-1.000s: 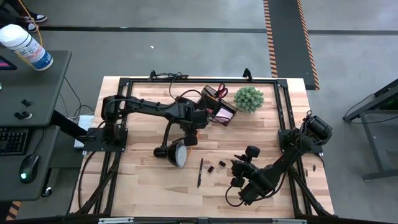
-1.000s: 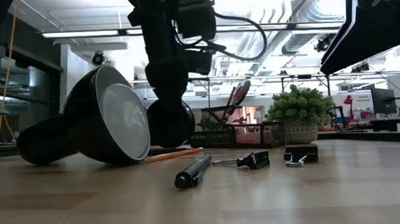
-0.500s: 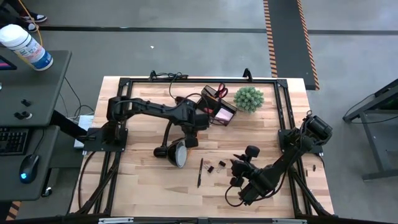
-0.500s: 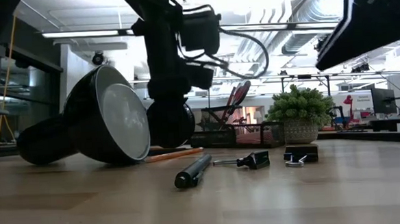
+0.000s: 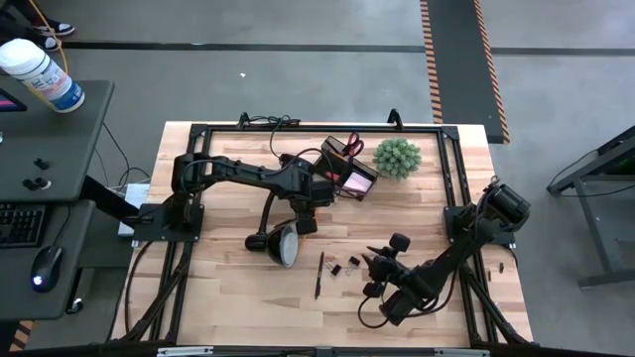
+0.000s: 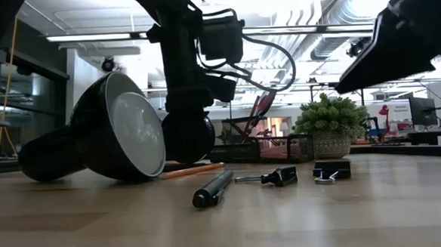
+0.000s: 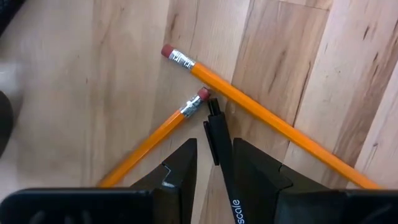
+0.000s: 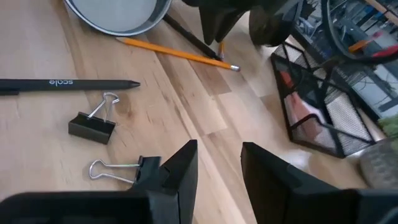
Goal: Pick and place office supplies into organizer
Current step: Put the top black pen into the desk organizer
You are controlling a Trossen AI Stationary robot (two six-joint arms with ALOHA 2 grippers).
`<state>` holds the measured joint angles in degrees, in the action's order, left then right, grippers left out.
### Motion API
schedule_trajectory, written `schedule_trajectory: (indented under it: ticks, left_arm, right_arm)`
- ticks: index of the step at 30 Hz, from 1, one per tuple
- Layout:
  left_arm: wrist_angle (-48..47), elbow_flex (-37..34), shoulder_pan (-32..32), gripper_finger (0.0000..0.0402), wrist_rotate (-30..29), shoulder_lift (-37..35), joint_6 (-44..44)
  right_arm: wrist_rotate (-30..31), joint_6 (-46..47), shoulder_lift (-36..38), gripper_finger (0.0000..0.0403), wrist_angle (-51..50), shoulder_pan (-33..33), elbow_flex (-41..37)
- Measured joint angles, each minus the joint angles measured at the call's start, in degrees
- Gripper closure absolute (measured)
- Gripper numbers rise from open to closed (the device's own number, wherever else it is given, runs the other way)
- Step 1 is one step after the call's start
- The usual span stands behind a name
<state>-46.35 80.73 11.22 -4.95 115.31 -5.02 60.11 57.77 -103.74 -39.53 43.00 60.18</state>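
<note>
Left gripper [image 7: 214, 163] sits low over the table [image 5: 228, 288] just beside the black lamp [image 5: 281, 243], fingers part open over a black pen [image 7: 219, 155] that sticks out forward between them. The pen's clicker end lies right at the spot where two yellow pencils [image 7: 261, 115] meet: one pencil's eraser end almost touches it, the other [image 7: 152, 140] runs slantwise just past it. Both pencils lie flat on the wood, directly ahead of the left fingers. In the low view one pencil [image 6: 193, 170] shows on the table under the left arm, next to the lamp shade [image 6: 119, 129].

Right gripper [image 8: 217, 171] hangs above the table, fingers apart, nothing between them. Ahead of it and a little to one side lie two black binder clips: one [image 8: 93, 124] nearer the second black pen [image 8: 65, 84], one [image 8: 134, 168] just beside the near fingertip. That pen lies flat, well ahead of the right fingers, not touched. Further ahead again, a pencil [image 8: 177, 53] lies by the lamp rim.

The organizer [image 5: 347, 169], a dark mesh caddy, stands well beyond the left gripper on the table's far side, with scissors [image 5: 352, 144] upright in its taller section and a pink pad [image 5: 354, 181] in the lower tray. Green plant ball [image 5: 397, 157] stands just beside the organizer. From the right wrist view the organizer [image 8: 317, 106] is far ahead of the open fingers.
</note>
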Motion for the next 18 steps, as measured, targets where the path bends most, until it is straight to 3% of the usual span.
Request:
schedule_trajectory:
  ticks: [13,18]
  left_arm:
    - [-0.15,0.00,0.00,0.0307,2.25,0.00,0.07]
    - [0.21,0.00,0.00,0.0265,2.26,0.00,-0.96]
  right_arm:
    - [2.25,-2.79,0.00,0.0289,7.50,0.00,-2.99]
    - [2.33,-2.98,0.00,0.0289,7.50,0.00,-2.96]
